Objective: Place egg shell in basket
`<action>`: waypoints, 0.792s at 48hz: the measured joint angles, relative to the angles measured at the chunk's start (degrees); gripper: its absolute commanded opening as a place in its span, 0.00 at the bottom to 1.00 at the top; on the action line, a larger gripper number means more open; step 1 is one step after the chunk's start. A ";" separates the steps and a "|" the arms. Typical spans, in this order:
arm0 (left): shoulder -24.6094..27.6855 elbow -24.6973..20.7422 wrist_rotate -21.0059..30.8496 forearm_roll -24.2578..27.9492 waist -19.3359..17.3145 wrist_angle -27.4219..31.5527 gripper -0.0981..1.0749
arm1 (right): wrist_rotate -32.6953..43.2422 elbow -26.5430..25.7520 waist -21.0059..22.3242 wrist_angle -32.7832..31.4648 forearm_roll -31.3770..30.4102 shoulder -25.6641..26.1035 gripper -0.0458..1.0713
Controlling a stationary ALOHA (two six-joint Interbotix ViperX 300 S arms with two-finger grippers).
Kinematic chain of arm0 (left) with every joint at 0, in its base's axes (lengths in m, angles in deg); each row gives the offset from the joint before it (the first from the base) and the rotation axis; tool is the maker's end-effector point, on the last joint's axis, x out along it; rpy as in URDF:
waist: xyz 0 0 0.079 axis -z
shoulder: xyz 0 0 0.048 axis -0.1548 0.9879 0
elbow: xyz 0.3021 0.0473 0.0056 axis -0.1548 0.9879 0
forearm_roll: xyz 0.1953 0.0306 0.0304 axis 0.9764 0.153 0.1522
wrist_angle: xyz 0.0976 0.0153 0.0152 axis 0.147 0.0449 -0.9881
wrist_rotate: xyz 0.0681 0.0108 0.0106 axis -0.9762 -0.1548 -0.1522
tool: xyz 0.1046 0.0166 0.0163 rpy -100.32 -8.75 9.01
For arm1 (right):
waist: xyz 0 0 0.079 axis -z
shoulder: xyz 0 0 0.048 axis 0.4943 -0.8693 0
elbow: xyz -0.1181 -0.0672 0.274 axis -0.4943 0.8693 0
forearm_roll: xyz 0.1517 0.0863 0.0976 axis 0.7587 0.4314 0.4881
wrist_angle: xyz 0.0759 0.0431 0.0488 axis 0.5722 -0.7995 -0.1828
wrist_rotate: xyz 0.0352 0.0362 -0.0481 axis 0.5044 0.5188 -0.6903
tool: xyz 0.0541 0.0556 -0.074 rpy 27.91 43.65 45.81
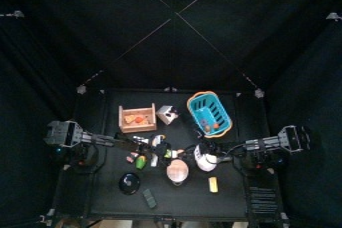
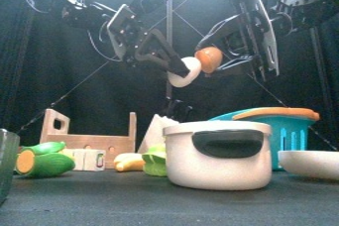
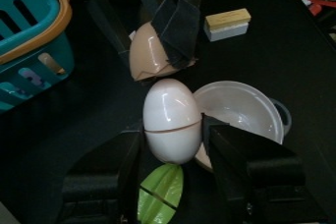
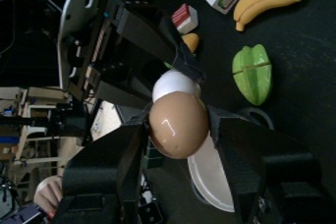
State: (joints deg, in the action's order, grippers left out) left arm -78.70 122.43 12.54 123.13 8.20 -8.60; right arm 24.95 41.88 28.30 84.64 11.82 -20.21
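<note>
Mid-frame in the front view, your two grippers meet above the table: the left gripper (image 3: 168,141) clamps a smooth white plastic egg (image 3: 171,118), while the right gripper (image 4: 178,140) holds its tan-brown egg shell (image 4: 179,125) half. The turquoise slatted plastic basket (image 1: 209,113) sits on the table at upper right of centre in the top view, apart from both.

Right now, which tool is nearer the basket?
Right, by a little. Both tools meet at the egg, raised above the table. The right tool grips the tan egg shell, on the basket's side. The left tool grips the white egg, on the far side.
</note>
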 measured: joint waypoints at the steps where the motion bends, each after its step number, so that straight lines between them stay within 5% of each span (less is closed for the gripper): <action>1: 0.00 0.00 0.00 0.00 0.00 0.00 0.65 | 0.00 0.09 0.00 0.00 0.00 0.00 0.62; 25: -1.14 2.20 0.00 0.00 0.00 0.09 0.65 | -0.62 1.85 0.44 -0.26 -0.26 3.96 0.62; 38: -3.78 4.22 0.00 0.00 0.00 0.09 0.65 | -0.18 4.04 2.29 -0.35 -5.80 7.91 0.62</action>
State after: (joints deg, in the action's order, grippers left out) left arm -82.48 126.65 12.54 123.13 8.20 -8.51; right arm 24.78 45.92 30.59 84.29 6.02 -12.30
